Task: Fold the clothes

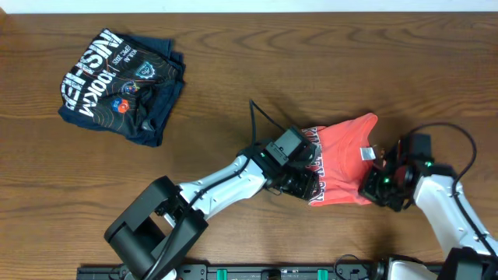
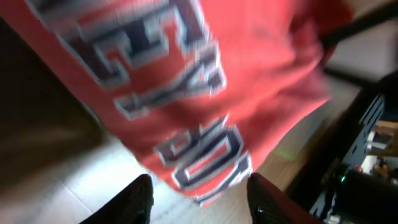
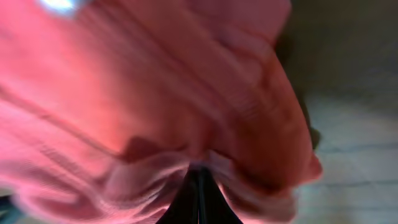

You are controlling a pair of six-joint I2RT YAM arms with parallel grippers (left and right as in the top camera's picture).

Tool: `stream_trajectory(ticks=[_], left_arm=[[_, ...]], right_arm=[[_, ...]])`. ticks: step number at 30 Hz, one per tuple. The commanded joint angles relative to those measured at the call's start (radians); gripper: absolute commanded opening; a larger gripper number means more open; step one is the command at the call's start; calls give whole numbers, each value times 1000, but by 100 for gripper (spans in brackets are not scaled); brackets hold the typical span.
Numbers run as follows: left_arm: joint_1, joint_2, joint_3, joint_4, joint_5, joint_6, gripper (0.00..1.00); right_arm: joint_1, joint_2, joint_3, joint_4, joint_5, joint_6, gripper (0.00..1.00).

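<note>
Orange-red T-shirt (image 1: pixel 342 155): one, bunched right of centre on table (image 1: pixel 233 70) | left gripper (image 2: pixel 202 202): jaws apart, lettered hem between them | right gripper (image 3: pixel 199 186): pressed together, pinching its cloth | navy folded shirt (image 1: pixel 120 85): one, far left

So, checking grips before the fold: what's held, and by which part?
The right gripper pinches a bunched edge of the red T-shirt. The left gripper is open around its lettered edge.

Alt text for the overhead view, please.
A bunched orange-red T-shirt, right of centre over a wooden table, has the left gripper at its lettered edge and the right gripper at its opposite side. A folded navy shirt lies apart at top left.
</note>
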Motion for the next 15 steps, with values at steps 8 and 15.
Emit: stream_trajectory(ticks=[8, 15], left_arm=[[3, 17, -1, 20, 0, -54, 54], [3, 85, -2, 5, 54, -101, 55]], right_arm=[[-10, 3, -14, 3, 60, 90, 1], [-10, -15, 84, -55, -29, -46, 20]])
